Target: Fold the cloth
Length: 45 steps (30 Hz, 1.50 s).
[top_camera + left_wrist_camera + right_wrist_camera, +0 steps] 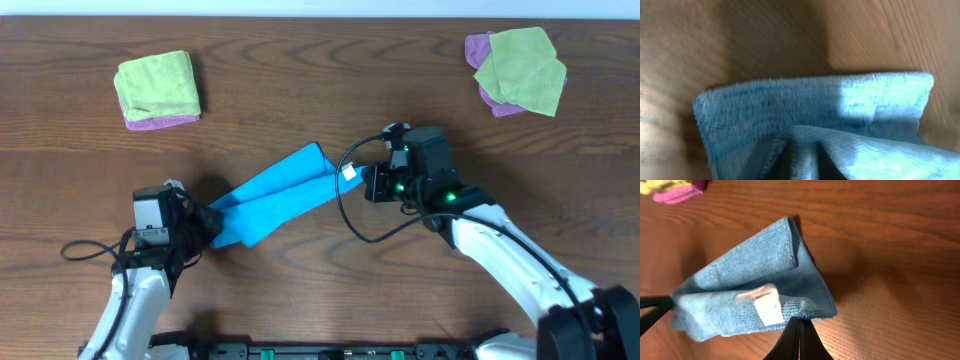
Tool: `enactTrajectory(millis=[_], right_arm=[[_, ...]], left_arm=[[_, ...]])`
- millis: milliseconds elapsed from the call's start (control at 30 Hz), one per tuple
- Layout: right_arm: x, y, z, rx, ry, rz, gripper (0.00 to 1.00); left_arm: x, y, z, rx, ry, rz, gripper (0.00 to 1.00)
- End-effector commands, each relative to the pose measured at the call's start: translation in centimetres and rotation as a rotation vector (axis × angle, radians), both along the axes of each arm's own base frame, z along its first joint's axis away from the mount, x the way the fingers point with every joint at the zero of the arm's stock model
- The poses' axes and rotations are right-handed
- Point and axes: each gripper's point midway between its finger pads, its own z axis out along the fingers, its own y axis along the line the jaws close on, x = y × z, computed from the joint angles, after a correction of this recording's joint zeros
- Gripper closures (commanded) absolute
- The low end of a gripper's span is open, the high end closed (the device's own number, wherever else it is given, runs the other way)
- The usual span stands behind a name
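The cloth is bright blue and lies folded into a long band running diagonally across the middle of the table. My right gripper is at its upper right end. In the right wrist view the black fingertips are pressed together, pinching the hem of the cloth beside a white label. My left gripper is at the band's lower left end. In the left wrist view the cloth lies across the lower part of the frame and covers the fingers, so their spacing does not show.
A lime-green cloth on a purple one lies at the back left. A second lime-green and purple pile is at the back right. A black cable loops in the air by the right arm.
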Motion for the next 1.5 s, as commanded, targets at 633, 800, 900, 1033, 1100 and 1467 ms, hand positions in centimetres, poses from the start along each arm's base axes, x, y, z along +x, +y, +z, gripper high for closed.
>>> enactTrajectory(millis=[633, 800, 900, 1033, 1100, 1467], right_arm=[[-0.2, 0.5, -2.0, 0.004, 0.067, -0.028, 0.99], [-0.2, 0.5, -2.0, 0.01, 0.073, -0.037, 0.99], [-0.2, 0.5, -2.0, 0.012, 0.076, -0.042, 0.99], [-0.2, 0.5, -2.0, 0.015, 0.078, -0.046, 0.99], [-0.2, 0.5, -2.0, 0.016, 0.08, -0.047, 0.99], [-0.2, 0.5, -2.0, 0.021, 0.085, -0.055, 0.99]], left_arm=[[-3.5, -4.0, 0.4, -0.264, 0.143, -0.061, 0.05], [-3.7, -4.0, 0.0, -0.265, 0.142, -0.059, 0.05], [-4.0, -4.5, 0.0, -0.29, 0.15, -0.072, 0.04], [-4.2, -5.4, 0.4, -0.329, 0.154, -0.092, 0.04], [-4.3, -5.6, 0.4, -0.329, 0.157, -0.1, 0.04], [-4.7, -6.3, -0.6, -0.239, 0.181, -0.125, 0.01]])
